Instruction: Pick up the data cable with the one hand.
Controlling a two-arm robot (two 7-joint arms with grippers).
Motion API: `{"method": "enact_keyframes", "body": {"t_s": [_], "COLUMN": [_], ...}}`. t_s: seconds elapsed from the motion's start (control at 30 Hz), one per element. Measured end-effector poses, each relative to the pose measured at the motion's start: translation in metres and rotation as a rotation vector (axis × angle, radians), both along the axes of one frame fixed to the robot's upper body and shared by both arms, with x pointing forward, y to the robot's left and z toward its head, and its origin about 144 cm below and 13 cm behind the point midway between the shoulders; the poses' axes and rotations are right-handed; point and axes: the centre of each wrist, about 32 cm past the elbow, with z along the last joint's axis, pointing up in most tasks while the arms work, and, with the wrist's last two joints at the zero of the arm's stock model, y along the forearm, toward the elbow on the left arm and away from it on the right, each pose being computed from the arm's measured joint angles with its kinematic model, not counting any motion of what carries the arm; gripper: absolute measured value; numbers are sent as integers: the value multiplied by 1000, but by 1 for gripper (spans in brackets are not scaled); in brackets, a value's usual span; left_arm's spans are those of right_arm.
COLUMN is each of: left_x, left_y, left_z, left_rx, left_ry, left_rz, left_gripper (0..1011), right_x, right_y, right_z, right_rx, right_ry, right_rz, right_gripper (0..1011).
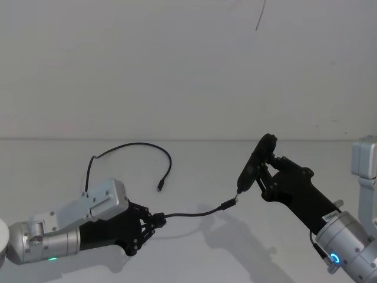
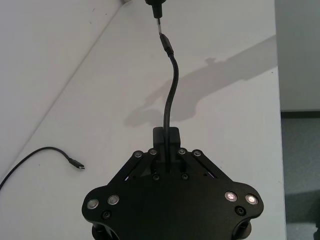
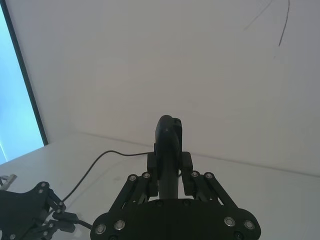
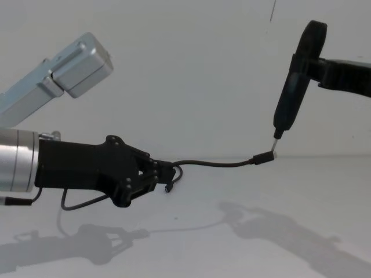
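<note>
Data cable (image 1: 188,214) already off the white table (image 1: 194,259), pinched near one end by left gripper (image 1: 158,220); plug (image 1: 227,204) meets pen-shaped tool (image 1: 257,162) clamped in right gripper (image 1: 266,174). Pick looks done; next, steady hold w/o tugging.

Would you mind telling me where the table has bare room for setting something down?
The table is bare between the cable's slack loop and the right gripper, and along the near edge between both arms. It is crowded where the left gripper holds the cable out to the pen-shaped tool.
</note>
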Motion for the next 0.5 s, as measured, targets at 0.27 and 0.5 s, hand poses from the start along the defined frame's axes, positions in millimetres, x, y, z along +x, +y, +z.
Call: {"method": "enact_keyframes", "body": {"t_s": [0.27,0.5], "left_x": [0,0], "left_y": [0,0], "left_z": [0,0], "left_rx": [0,0], "left_ry": [0,0], "left_rz": [0,0], "left_gripper": [49,49], "right_x": [-2,-4], "right_y": [0,0], "right_z": [1,2], "right_rx": [-12,-15], "right_ry": [-1,-4], "right_rz": [-11,-14], "right_gripper": [269,269]}}
